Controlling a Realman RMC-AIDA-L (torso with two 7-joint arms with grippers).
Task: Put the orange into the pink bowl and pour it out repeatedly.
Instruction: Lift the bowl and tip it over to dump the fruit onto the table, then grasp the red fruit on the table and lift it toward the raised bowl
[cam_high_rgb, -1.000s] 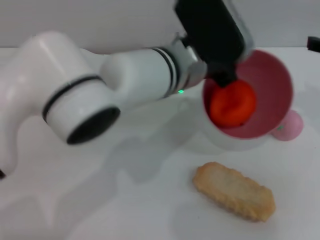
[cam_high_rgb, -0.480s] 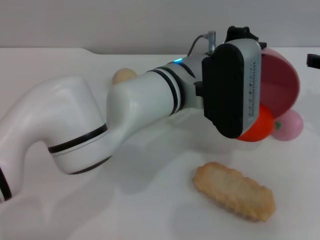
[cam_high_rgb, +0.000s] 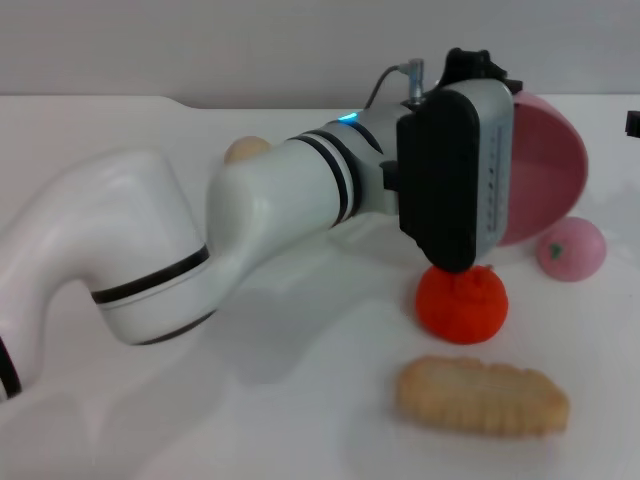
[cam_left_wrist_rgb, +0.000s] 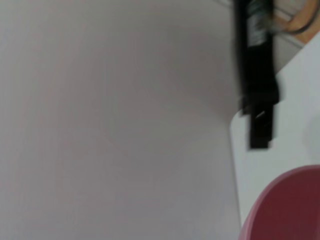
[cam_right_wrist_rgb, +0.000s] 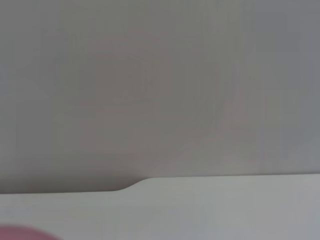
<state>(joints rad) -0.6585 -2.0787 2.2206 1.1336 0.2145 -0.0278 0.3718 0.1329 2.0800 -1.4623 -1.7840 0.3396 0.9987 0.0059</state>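
Note:
The orange (cam_high_rgb: 462, 303) lies on the white table just below my left wrist, outside the bowl. My left gripper (cam_high_rgb: 503, 135) holds the pink bowl (cam_high_rgb: 545, 170) by its rim, lifted and tipped on its side, its opening facing toward me; the fingers are hidden behind the black wrist housing. The bowl's rim also shows in the left wrist view (cam_left_wrist_rgb: 290, 210). My right gripper (cam_high_rgb: 633, 122) shows only as a black tip at the far right edge.
A beige ridged biscuit (cam_high_rgb: 482, 397) lies in front of the orange. A pink ball with a green mark (cam_high_rgb: 571, 248) sits right of the orange, under the bowl. A small beige lump (cam_high_rgb: 245, 150) is behind my left forearm.
The bowl tipped onto its side. The orange dropped out of it onto the table and rolled forward. The biscuit shifted slightly.

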